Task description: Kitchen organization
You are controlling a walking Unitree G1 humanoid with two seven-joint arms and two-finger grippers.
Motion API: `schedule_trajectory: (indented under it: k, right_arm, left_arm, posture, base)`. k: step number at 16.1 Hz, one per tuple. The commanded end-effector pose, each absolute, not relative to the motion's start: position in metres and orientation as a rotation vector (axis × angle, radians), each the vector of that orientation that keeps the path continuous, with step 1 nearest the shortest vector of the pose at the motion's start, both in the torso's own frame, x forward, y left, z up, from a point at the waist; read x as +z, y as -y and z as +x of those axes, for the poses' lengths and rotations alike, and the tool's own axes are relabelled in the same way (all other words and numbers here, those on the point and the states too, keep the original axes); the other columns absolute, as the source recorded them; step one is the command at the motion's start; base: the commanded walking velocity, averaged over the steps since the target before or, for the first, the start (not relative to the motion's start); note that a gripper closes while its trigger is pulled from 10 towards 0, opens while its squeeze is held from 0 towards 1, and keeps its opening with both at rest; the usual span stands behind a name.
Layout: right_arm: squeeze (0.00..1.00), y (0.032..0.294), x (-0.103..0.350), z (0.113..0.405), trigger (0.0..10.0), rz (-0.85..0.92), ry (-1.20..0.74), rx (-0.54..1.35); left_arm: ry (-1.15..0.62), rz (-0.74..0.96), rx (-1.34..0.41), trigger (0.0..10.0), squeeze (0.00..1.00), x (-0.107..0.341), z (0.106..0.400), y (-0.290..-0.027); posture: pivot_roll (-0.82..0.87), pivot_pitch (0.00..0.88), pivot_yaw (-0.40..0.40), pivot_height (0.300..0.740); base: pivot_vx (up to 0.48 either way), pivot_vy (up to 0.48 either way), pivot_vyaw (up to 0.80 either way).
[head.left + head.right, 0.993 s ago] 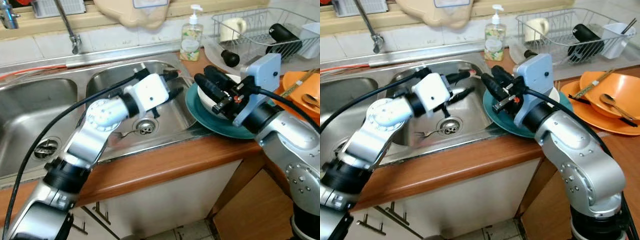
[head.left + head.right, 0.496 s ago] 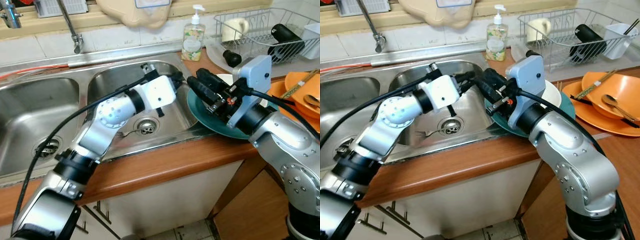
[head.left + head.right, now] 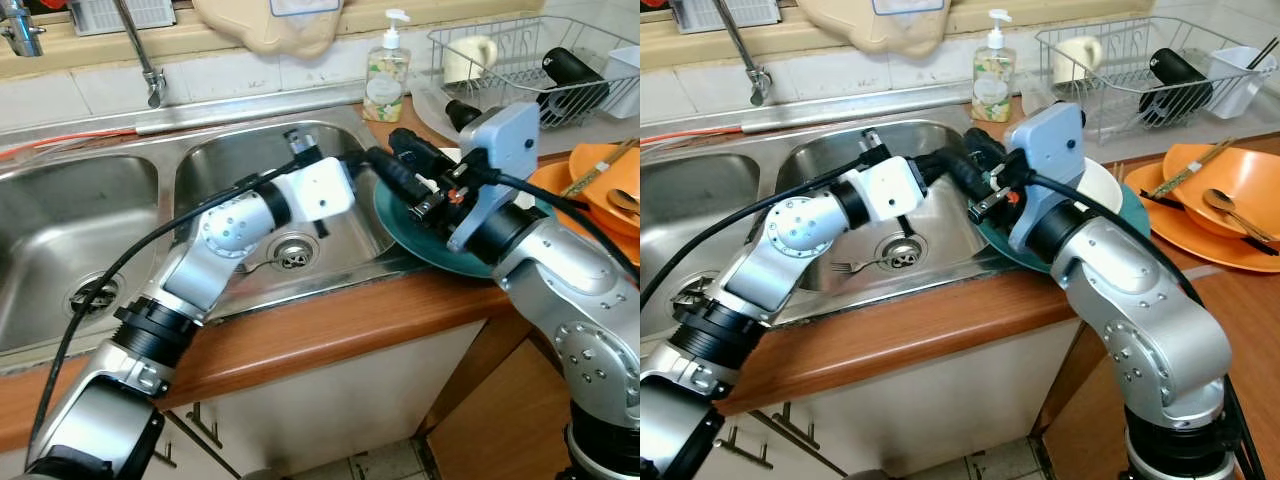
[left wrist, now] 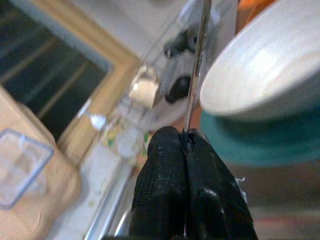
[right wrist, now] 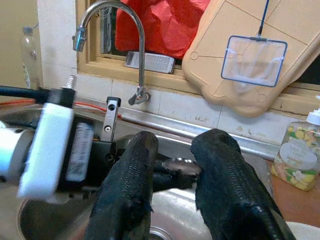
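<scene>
Now your left gripper (image 4: 186, 150) sits over the sink (image 3: 230, 150), fingers pressed together on a thin utensil (image 4: 196, 60). Your right gripper (image 5: 172, 167) meets it there, fingers apart around the utensil's end, beside the bowl (image 4: 270, 65) on the teal plate (image 3: 440, 250).

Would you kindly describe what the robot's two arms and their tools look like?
Both arms are silver metal with rounded, perforated joints and black collars, each trailed by a black cable. The left arm's wrist carries a white box, the right arm's a pale blue-grey one with small dark dots. The left tool and the right tool each have two long, black, textured fingers; a red spot shows at the right tool's base.
</scene>
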State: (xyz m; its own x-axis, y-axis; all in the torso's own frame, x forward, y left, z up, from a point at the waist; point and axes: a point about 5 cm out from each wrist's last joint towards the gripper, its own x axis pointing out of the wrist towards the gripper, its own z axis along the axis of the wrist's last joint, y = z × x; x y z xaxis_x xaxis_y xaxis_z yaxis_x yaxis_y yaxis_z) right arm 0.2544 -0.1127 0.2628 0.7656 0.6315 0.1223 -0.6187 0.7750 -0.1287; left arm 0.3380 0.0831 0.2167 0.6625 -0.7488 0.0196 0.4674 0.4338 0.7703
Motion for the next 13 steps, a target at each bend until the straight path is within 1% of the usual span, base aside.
schedule_trajectory:
  k: [1,3,4,7,8,9,10,11,12,13]
  right_arm:
    - [0.00,0.113,0.257,0.253,10.0,-0.119,0.128,0.680]
    - [0.00,0.115,0.249,0.251,10.0,-0.156,0.085,0.687]
    - [0.00,0.115,0.243,0.247,10.0,-0.176,0.054,0.710]
    - [0.00,0.113,0.237,0.242,10.0,-0.202,0.018,0.750]
    - [0.00,0.111,0.232,0.239,10.0,-0.223,-0.005,0.779]
    - [0.00,0.110,0.231,0.238,10.0,-0.233,-0.011,0.789]
    - [0.00,0.110,0.231,0.238,10.0,-0.238,-0.011,0.793]
    - [0.00,0.109,0.231,0.238,10.0,-0.242,-0.010,0.796]
    - [0.00,0.109,0.231,0.238,10.0,-0.244,-0.008,0.798]
    - [0.00,0.108,0.231,0.239,10.0,-0.247,-0.006,0.801]
  left_arm:
    - [0.330,0.848,-0.728,0.0,0.00,0.216,0.346,-0.097]
    - [0.258,0.855,-0.712,0.0,0.00,0.209,0.349,-0.107]
    - [0.185,0.875,-0.700,0.0,0.00,0.201,0.352,-0.117]
    - [0.097,0.893,-0.682,0.0,0.00,0.190,0.356,-0.129]
    - [0.007,0.899,-0.670,0.0,0.00,0.176,0.360,-0.136]
    - [-0.041,0.908,-0.674,0.0,0.00,0.169,0.361,-0.138]
    - [-0.093,0.909,-0.683,0.5,0.00,0.162,0.361,-0.140]
    - [-0.173,0.918,-0.704,2.7,0.00,0.154,0.361,-0.143]
    - [-0.234,0.905,-0.698,10.0,0.00,0.148,0.361,-0.145]
    - [-0.306,0.889,-0.690,10.0,0.00,0.141,0.361,-0.148]
  posture:
    - [-0.08,0.000,0.068,0.740]
    - [-0.09,0.000,0.072,0.740]
    - [-0.09,0.000,0.074,0.740]
    - [-0.08,0.000,0.074,0.740]
    - [-0.08,0.000,0.073,0.740]
    - [-0.08,0.000,0.073,0.740]
    - [-0.08,0.000,0.074,0.740]
    - [-0.08,0.000,0.074,0.740]
    - [-0.08,0.000,0.075,0.740]
    - [-0.08,0.000,0.078,0.740]
  base:
    - [0.000,0.000,0.00]
    - [0.000,0.000,0.00]
    - [0.000,0.000,0.00]
    - [0.000,0.000,0.00]
    - [0.000,0.000,0.00]
    - [0.000,0.000,0.00]
    - [0.000,0.000,0.00]
    - [0.000,0.000,0.00]
    - [0.000,0.000,0.00]
    - [0.000,0.000,0.00]
